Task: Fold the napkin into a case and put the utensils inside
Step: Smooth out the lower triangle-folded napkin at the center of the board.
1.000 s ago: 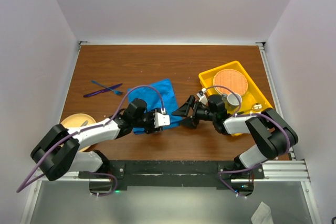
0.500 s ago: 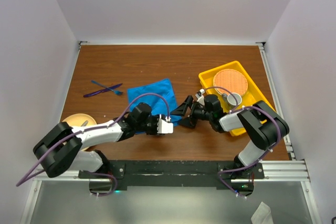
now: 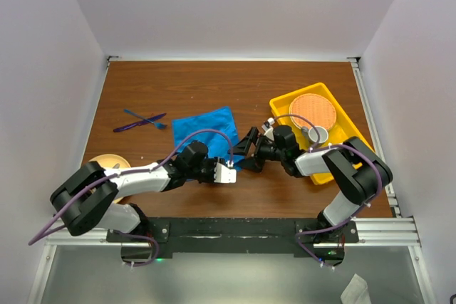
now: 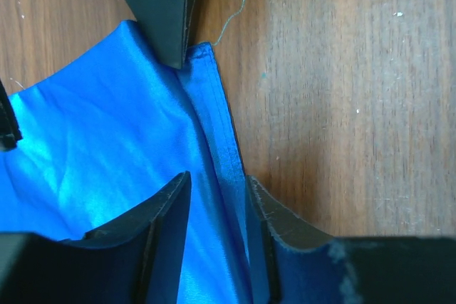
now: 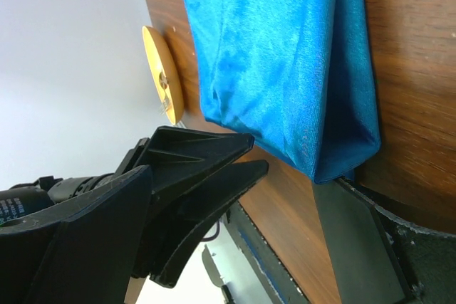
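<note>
Napkin [image 3: 206, 122]: lies flat, my fold pending.
Left tool [image 4: 218, 179]: narrowing astride its hem, not yet pinching.
Right tool [image 3: 244, 152]: wide apart, drawn nearer the corner.

Folded blue napkin [image 3: 206, 127] lies flat; utensils [image 3: 141, 120] crossed, well left.

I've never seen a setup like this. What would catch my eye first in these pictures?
The bright blue napkin in the middle of the brown table stands out first. Both black grippers meet at its near right corner: the left gripper straddles the hem, and the right gripper stands wide open beside it. Next come the yellow tray at the right and the thin blue and purple utensils at the left.
</note>
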Controlling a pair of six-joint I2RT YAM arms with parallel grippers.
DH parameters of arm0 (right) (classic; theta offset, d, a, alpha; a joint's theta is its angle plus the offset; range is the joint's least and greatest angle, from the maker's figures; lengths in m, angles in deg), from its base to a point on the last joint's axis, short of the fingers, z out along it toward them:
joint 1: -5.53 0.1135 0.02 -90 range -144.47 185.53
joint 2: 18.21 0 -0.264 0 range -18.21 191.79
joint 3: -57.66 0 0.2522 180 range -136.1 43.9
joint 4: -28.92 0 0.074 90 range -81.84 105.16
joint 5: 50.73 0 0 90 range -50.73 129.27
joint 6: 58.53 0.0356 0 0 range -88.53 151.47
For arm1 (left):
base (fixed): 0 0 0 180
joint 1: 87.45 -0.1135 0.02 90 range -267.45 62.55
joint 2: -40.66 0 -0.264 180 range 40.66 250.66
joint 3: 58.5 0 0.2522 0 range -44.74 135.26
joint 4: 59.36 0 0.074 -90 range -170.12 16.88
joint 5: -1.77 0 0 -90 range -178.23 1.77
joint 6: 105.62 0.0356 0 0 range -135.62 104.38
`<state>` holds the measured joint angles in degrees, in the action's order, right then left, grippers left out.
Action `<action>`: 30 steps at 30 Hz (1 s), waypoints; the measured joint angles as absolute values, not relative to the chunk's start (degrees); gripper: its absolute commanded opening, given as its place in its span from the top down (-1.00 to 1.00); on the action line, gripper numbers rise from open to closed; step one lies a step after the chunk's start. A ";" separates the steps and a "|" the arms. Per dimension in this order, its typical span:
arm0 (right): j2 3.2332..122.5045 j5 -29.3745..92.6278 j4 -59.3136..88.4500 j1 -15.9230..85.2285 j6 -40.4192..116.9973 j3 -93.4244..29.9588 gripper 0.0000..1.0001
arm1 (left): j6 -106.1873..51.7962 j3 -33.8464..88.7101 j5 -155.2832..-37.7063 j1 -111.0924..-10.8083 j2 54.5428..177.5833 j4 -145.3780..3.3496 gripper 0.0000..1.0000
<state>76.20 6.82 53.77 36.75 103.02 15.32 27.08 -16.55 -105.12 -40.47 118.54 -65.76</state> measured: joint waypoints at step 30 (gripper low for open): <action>75.37 9.95 38.74 38.48 94.83 10.14 -0.96 | 27.98 -16.44 -100.59 -40.47 121.52 -63.80 0.90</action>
